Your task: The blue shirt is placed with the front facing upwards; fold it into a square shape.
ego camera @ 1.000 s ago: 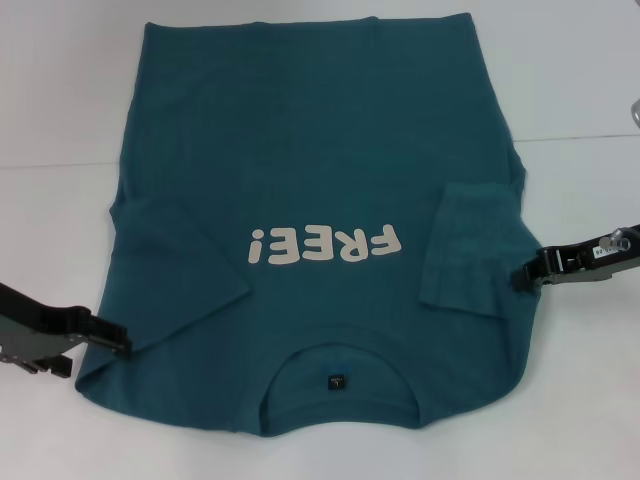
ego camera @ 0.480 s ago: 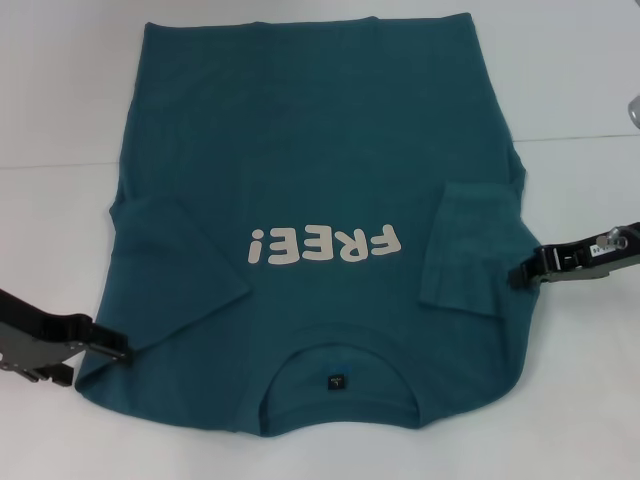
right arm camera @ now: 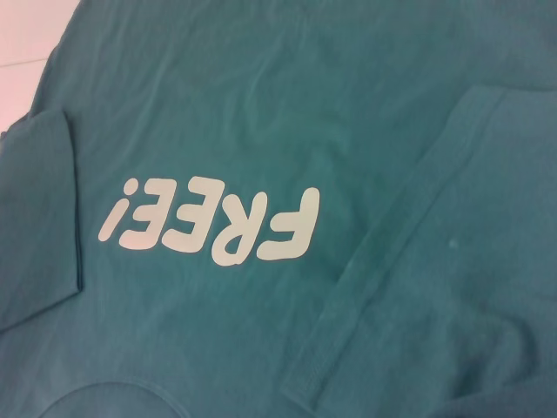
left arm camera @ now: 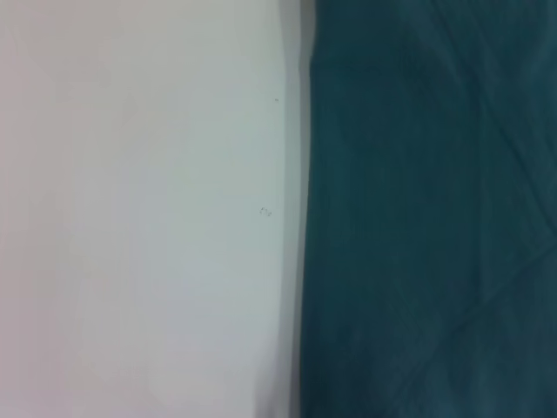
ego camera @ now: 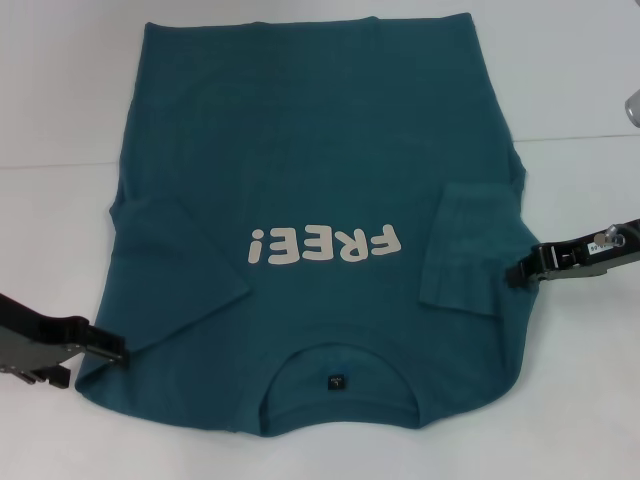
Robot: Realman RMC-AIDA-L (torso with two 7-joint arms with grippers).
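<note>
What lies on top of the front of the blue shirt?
Both sleeves are folded in onto the blue shirt: the left sleeve and the right sleeve. Neither covers the white lettering. What is under the sleeves cannot be seen.

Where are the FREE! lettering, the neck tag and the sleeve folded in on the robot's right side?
FREE! lettering [ego camera: 324,243], head view, on the middle letters of the white print.
Neck tag [ego camera: 337,381], head view, on the small dark label inside the collar.
Folded sleeve [ego camera: 468,250], head view, on the middle of the flap.

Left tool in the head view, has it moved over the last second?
No. The left tool has stayed still at the teal-blue cotton T-shirt, lower relative to its white FREE! lettering, near the shoulder edge.
</note>
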